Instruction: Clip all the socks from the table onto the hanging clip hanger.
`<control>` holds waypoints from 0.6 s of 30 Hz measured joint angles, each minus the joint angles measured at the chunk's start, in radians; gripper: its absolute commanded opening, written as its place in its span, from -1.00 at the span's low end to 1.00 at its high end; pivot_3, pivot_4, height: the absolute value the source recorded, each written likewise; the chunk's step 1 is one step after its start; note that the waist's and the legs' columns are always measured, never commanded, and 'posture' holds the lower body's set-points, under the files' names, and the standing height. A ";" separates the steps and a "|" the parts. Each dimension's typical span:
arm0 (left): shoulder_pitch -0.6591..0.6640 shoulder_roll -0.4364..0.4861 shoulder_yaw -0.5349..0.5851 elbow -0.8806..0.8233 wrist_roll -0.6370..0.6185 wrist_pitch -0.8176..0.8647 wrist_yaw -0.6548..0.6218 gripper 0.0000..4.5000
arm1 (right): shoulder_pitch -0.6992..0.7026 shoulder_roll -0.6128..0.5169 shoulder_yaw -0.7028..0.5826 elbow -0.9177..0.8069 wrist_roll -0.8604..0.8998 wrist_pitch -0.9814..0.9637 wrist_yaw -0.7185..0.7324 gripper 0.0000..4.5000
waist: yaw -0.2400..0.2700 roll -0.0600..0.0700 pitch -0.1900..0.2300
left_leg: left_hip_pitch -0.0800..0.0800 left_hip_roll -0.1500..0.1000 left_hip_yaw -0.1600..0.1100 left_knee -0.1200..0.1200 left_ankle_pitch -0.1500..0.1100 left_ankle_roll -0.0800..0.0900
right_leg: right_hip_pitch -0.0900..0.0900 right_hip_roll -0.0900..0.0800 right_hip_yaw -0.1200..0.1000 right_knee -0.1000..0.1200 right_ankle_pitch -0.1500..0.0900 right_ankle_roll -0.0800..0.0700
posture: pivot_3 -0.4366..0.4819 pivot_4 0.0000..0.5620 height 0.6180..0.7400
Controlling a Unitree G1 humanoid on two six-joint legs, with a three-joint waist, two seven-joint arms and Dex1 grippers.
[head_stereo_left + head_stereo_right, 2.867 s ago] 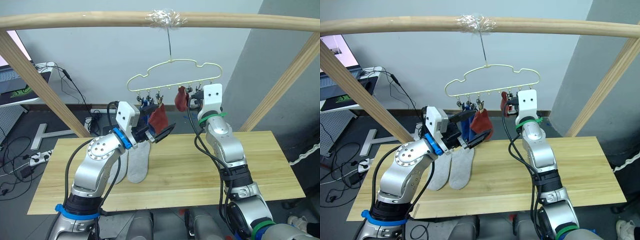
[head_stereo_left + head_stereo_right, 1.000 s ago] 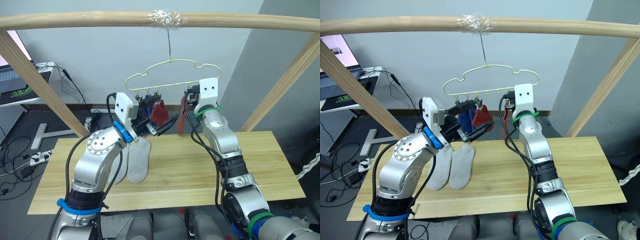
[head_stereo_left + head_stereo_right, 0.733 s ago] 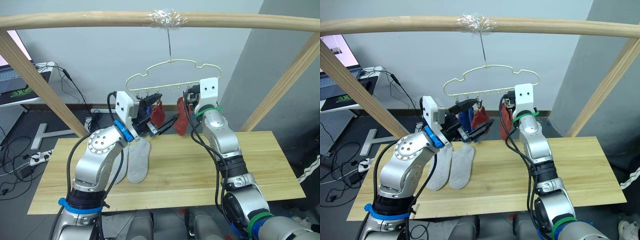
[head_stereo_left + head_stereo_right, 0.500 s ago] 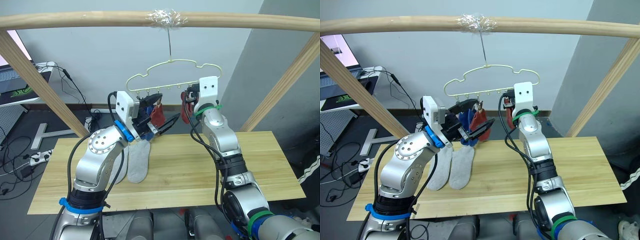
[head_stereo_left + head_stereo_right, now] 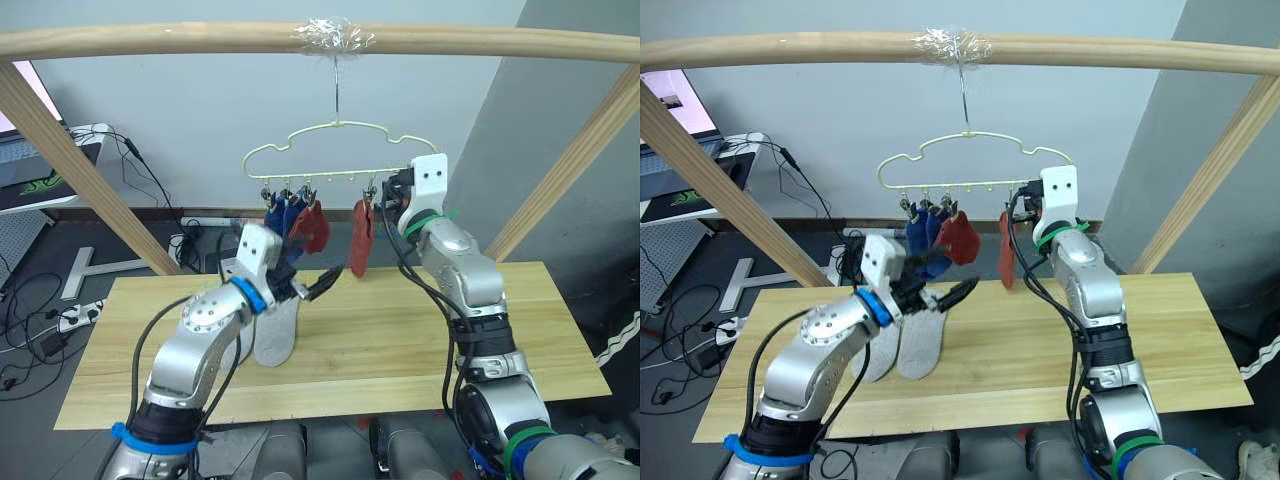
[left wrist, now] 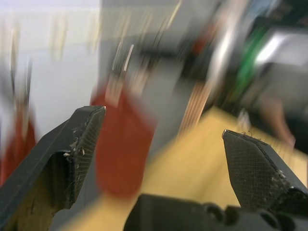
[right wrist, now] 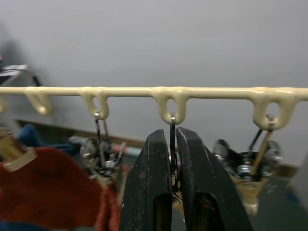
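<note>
The cream clip hanger point(image 5: 340, 128) hangs from the wooden bar by its hook. Two blue socks point(image 5: 278, 214) and a rust red sock point(image 5: 313, 227) hang from its left clips; a second red sock point(image 5: 360, 238) hangs further right. My right gripper point(image 5: 393, 193) is up at the hanger, shut on a clip's wire point(image 7: 172, 126) beside that sock. My left gripper point(image 5: 312, 282) stands open below the hung socks, holding nothing, with a blurred red sock point(image 6: 120, 144) ahead of its fingers. Two light grey socks point(image 5: 923, 343) lie side by side on the table point(image 5: 540, 320), partly hidden by my left arm.
A thick wooden bar point(image 5: 150, 40) crosses overhead on slanted posts point(image 5: 70, 160) at left and right point(image 5: 570, 160). A small desk with a laptop point(image 5: 30, 170) and floor cables point(image 5: 30, 310) lie off to the far left.
My left gripper has let go of the red sock and dropped away from the hanger. That sock now hangs from its clip. The hanger has swung a little to the left.
</note>
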State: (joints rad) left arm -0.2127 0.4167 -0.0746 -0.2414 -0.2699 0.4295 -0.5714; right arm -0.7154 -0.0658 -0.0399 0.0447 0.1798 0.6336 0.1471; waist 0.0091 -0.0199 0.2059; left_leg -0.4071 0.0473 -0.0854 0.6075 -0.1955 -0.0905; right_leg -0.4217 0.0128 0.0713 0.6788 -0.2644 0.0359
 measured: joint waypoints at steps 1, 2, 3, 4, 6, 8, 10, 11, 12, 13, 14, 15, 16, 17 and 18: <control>0.022 0.014 0.000 0.053 0.031 0.000 0.024 0.98 | 0.006 -0.013 -0.002 -0.036 0.020 0.050 0.015 -1.00 | -0.001 0.000 0.000 | 0.000 0.000 0.000 0.000 0.000 0.000 | 0.000 0.000 0.000 0.000 0.000 0.000 | 0.32 -0.32 1.00; 0.033 0.023 0.001 0.091 0.052 -0.001 0.040 0.98 | 0.010 -0.021 -0.005 -0.055 0.032 0.075 0.024 -1.00 | -0.002 0.000 0.000 | 0.000 0.000 0.000 0.000 0.000 0.000 | 0.000 0.000 0.000 0.000 0.000 0.000 | 0.32 -0.32 1.00; 0.042 0.031 0.004 0.145 0.080 -0.006 0.063 0.99 | 0.020 -0.037 -0.006 -0.083 0.043 0.105 0.031 -1.00 | -0.002 0.000 0.000 | 0.000 0.000 0.000 0.000 0.000 0.000 | 0.000 0.000 0.000 0.000 0.000 0.000 | 0.32 -0.33 1.00; 0.048 0.035 0.009 0.199 0.103 -0.018 0.085 0.99 | 0.027 -0.047 -0.007 -0.104 0.048 0.129 0.035 -1.00 | -0.002 0.000 0.000 | 0.000 0.000 0.000 0.000 0.000 0.000 | 0.000 0.000 0.000 0.000 0.000 0.000 | 0.32 -0.33 1.00; 0.053 0.036 0.028 0.284 0.129 -0.039 0.114 0.99 | 0.032 -0.055 -0.015 -0.137 0.062 0.167 0.034 -1.00 | -0.002 0.000 0.000 | 0.000 0.000 0.000 0.000 0.000 0.000 | 0.000 0.000 0.000 0.000 0.000 0.000 | 0.31 -0.32 1.00; 0.046 0.028 0.042 0.343 0.138 -0.055 0.124 0.99 | 0.038 -0.060 -0.017 -0.160 0.073 0.193 0.030 -1.00 | 0.001 0.000 0.000 | -0.001 0.000 0.000 0.000 0.000 0.000 | 0.000 0.000 0.000 -0.001 0.000 0.000 | 0.31 -0.32 1.00; 0.023 0.006 0.038 0.408 0.146 -0.075 0.123 0.99 | 0.041 -0.064 -0.018 -0.173 0.076 0.212 0.025 -1.00 | 0.006 0.000 0.000 | -0.001 0.000 0.000 0.000 0.000 0.000 | 0.000 -0.001 0.000 -0.001 0.000 0.000 | 0.29 -0.33 1.00; 0.014 -0.007 0.033 0.433 0.155 -0.089 0.122 0.99 | 0.042 -0.065 -0.018 -0.179 0.077 0.220 0.023 -1.00 | 0.007 0.000 0.000 | -0.001 0.000 0.000 0.000 0.000 0.000 | 0.000 -0.001 0.000 -0.002 0.000 0.000 | 0.29 -0.33 1.00; 0.007 -0.017 0.027 0.452 0.159 -0.102 0.120 0.99 | 0.042 -0.065 -0.018 -0.182 0.077 0.226 0.021 -1.00 | 0.008 0.000 0.000 | -0.001 0.000 0.001 0.000 0.000 0.000 | 0.000 -0.001 0.000 -0.002 0.000 0.000 | 0.26 -0.34 1.00; -0.001 -0.028 0.022 0.470 0.160 -0.112 0.119 0.99 | 0.042 -0.065 -0.018 -0.185 0.077 0.229 0.020 -1.00 | 0.008 0.000 0.000 | -0.001 0.000 0.001 0.000 0.000 0.000 | 0.000 -0.001 0.000 -0.002 0.000 0.000 | 0.26 -0.34 1.00; -0.016 -0.042 0.021 0.500 0.161 -0.115 0.120 0.99 | 0.042 -0.065 -0.020 -0.188 0.078 0.234 0.017 -1.00 | 0.009 0.000 0.000 | -0.001 0.000 0.000 0.000 0.000 0.000 | 0.000 -0.001 0.000 -0.002 0.000 0.000 | 0.24 -0.34 1.00; -0.037 -0.059 0.021 0.538 0.162 -0.118 0.121 0.99 | 0.042 -0.064 -0.021 -0.191 0.078 0.239 0.011 -1.00 | 0.009 0.000 0.000 | -0.001 0.000 0.000 0.000 0.000 0.000 | 0.000 0.000 -0.001 -0.002 0.000 0.000 | 0.23 -0.34 1.00; -0.057 -0.074 0.020 0.575 0.164 -0.123 0.123 0.99 | 0.042 -0.063 -0.021 -0.194 0.078 0.245 0.005 -1.00 | 0.009 0.000 0.000 | -0.001 0.000 0.000 0.000 0.000 0.000 | 0.000 0.000 -0.001 -0.002 0.000 0.000 | 0.23 -0.34 1.00; -0.071 -0.085 0.018 0.606 0.168 -0.130 0.123 0.99 | 0.041 -0.064 -0.023 -0.197 0.078 0.249 0.001 -1.00 | 0.008 0.000 0.000 | -0.001 0.000 0.000 0.000 0.000 0.000 | 0.000 0.000 0.000 -0.002 0.000 0.000 | 0.21 -0.35 1.00; -0.090 -0.093 0.009 0.642 0.176 -0.138 0.122 0.99 | 0.040 -0.064 -0.027 -0.198 0.079 0.252 -0.001 -1.00 | 0.007 0.000 0.000 | -0.001 0.000 0.000 0.000 0.000 0.000 | 0.000 0.000 0.000 -0.002 0.000 0.000 | 0.20 -0.35 1.00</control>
State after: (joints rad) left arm -0.3025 0.3236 -0.0653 0.4008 -0.0937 0.2916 -0.4499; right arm -0.6756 -0.1295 -0.0665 -0.1534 0.2585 0.8857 0.1462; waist 0.0164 -0.0203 0.2059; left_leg -0.4083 0.0469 -0.0850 0.6076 -0.1955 -0.0906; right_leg -0.4217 0.0123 0.0710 0.6772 -0.2644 0.0361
